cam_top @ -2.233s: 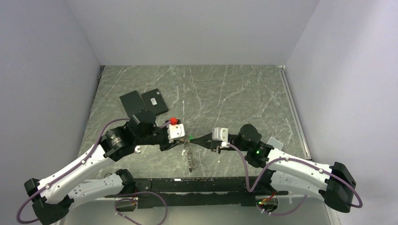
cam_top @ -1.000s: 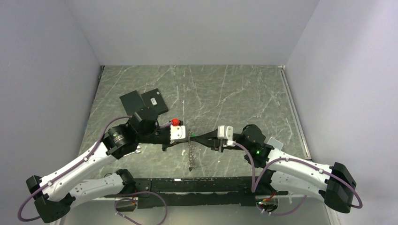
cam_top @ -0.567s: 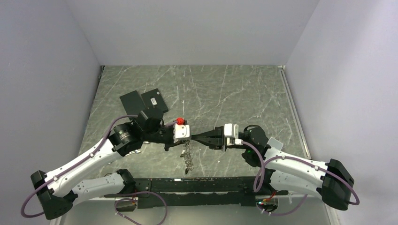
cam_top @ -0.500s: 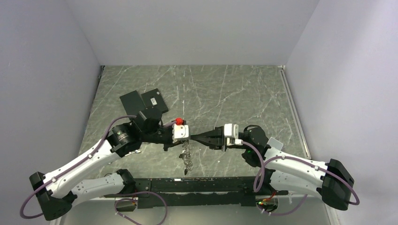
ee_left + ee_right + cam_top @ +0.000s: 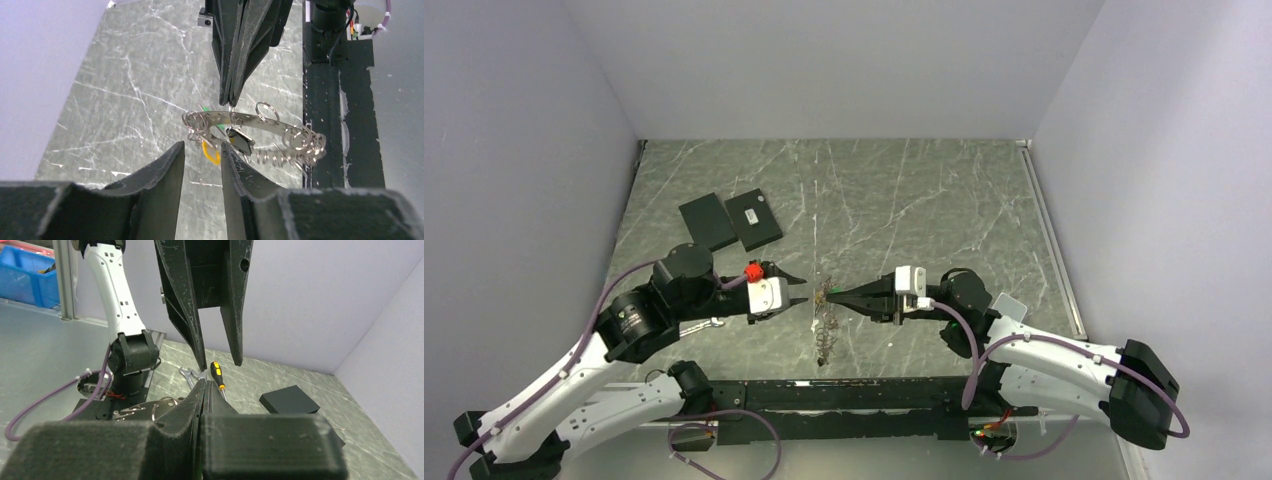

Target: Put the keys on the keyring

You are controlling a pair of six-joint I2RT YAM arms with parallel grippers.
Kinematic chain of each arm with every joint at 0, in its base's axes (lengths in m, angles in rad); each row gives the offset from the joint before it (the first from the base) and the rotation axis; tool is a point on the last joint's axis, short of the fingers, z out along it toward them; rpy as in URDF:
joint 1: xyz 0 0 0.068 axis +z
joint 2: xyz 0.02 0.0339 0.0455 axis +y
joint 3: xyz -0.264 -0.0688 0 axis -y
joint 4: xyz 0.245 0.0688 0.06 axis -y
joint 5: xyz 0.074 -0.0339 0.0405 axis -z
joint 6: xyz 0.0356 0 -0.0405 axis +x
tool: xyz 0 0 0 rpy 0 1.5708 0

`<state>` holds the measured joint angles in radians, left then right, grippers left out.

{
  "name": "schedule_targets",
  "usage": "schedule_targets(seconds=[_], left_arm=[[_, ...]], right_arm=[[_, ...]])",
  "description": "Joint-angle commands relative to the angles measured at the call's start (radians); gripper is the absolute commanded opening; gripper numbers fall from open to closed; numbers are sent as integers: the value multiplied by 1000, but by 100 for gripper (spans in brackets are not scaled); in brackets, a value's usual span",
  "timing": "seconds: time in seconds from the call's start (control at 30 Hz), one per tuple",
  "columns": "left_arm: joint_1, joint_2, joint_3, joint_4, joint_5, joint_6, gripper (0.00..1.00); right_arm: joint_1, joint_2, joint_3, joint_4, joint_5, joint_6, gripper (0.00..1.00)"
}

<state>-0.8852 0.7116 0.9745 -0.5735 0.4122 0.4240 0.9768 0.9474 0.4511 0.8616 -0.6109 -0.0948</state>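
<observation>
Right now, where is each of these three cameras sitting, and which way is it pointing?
Top external: high behind the robot, looking down on the table; the left arm and right arm both show.
Left wrist: on the left arm, looking along its own open jaws at the keyring.
Right wrist: on the right arm, looking along its own shut jaws toward a screwdriver.
Shared: the wrist views face each other, each showing the other arm's jaws.

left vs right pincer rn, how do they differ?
The left pincer is open; the right pincer is shut. The left pincer holds nothing; the right pincer pinches the keyring at its tips. The left pincer stands clear of the keyring; the right pincer touches it. Both are black and point at each other.
</observation>
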Motion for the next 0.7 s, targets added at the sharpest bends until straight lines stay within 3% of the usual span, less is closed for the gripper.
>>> schedule_targets(seconds=[0.0, 0.43, 0.67], left_arm=[[0, -17, -67, 173, 1, -12, 38], [0, -23, -152, 316, 92, -32, 34], [0, -48, -103, 221, 38, 6, 39]], right_arm=[[0, -2, 5, 125, 22, 28, 0], [0, 19, 18, 169, 28, 51, 0], [0, 15, 25, 117, 25, 23, 0]])
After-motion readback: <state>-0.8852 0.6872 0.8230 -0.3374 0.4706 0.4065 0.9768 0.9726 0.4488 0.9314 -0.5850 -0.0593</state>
